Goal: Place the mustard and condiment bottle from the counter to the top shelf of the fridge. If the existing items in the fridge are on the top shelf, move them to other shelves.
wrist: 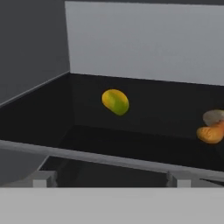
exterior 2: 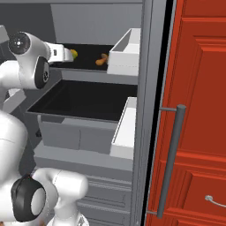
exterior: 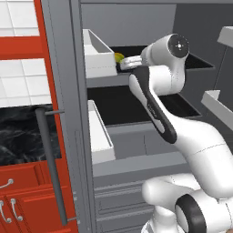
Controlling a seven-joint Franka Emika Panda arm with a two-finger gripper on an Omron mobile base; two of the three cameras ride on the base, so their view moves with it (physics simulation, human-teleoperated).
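Note:
The fridge [exterior: 68, 91] stands open, and my arm reaches in at its top shelf [exterior 2: 88, 47]. On that shelf lie the existing items: a yellow-green oval fruit [wrist: 115, 101] and, to its right, an orange-tan mushroom-shaped piece [wrist: 211, 130]. My gripper [wrist: 110, 179] is open at the shelf's front edge and holds nothing. The fruit [exterior 2: 74, 53] lies just ahead of it, apart from the fingers. From the left base, the fruit [exterior: 119, 57] peeks out beside my hand. The counter [exterior: 18, 132] shows at the left. The mustard and the condiment bottle are out of view.
White door bins [exterior: 98, 57] [exterior 2: 126, 53] hang beside the top shelf, with more below. A black lower shelf [exterior 2: 84, 99] sits under my arm. The fridge's long bar handle [exterior: 50, 164] and red cabinets [exterior 2: 198, 110] flank the opening.

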